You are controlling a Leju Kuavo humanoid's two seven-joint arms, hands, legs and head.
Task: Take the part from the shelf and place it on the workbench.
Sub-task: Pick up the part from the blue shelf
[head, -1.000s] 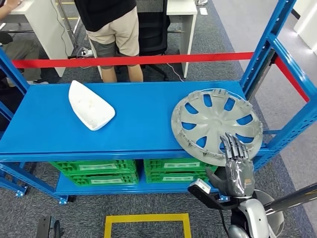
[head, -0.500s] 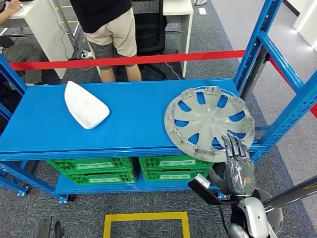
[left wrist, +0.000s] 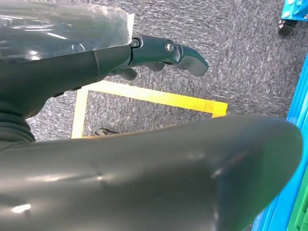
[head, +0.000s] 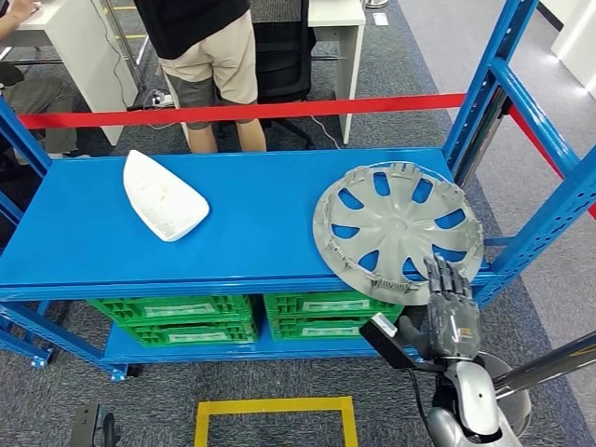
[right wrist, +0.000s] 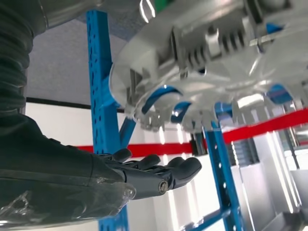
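A grey hubcap [head: 397, 228] with blue showing through its slots lies at the right end of the blue shelf [head: 267, 214], its near rim hanging over the front edge. My right hand [head: 450, 312] is raised just in front of and below that rim, fingers straight and holding nothing. From the right wrist view, the hubcap's ribbed underside [right wrist: 218, 62] hangs above the right hand [right wrist: 145, 175] with a gap between them. A white curved part [head: 165, 196] lies at the shelf's left. My left hand [left wrist: 163, 53] hangs over the floor, fingers extended and empty.
Blue uprights [head: 492, 84] frame the shelf's right end. Green crates [head: 182, 321] fill the lower level. A red tape [head: 281, 111] runs behind the shelf, and a person [head: 204, 56] stands beyond it by desks. Yellow floor marking [head: 277, 410] lies in front.
The whole picture shifted slightly as the camera moved. My right hand stayed at about the same height, and its fingertips still show over the hubcap's face.
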